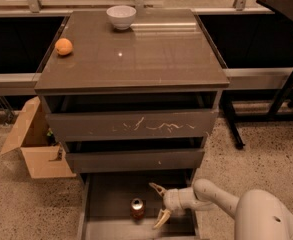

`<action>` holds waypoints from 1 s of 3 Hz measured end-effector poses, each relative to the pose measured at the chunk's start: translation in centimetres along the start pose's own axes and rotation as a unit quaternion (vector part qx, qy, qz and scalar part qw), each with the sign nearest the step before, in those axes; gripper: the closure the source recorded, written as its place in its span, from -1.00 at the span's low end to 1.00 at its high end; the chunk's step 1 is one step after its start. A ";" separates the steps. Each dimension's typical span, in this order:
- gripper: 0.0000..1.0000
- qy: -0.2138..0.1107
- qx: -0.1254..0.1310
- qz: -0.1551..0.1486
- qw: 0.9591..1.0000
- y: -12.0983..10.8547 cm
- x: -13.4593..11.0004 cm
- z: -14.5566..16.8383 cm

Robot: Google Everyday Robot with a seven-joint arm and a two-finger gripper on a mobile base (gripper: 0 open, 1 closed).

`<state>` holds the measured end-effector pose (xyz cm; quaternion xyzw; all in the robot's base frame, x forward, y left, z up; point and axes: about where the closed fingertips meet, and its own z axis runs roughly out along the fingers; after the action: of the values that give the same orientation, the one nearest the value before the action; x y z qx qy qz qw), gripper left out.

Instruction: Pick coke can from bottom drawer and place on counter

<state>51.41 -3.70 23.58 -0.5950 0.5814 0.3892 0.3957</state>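
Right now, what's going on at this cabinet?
The robot's gripper is down in the open bottom drawer, fingers spread wide, right beside the can. The can stands upright on the drawer floor and is not gripped yet. Up on the counter sit an orange and a bowl, so the placing step is not yet done.
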 end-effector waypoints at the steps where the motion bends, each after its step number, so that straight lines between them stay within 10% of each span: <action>1: -1.00 -0.007 0.004 0.015 1.000 -0.8 1.5 1.4; 3: -1.00 -0.021 0.016 0.036 0.999 -2.2 3.3 4.9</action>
<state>53.72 -0.45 18.69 -0.5592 0.6002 0.4063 0.4025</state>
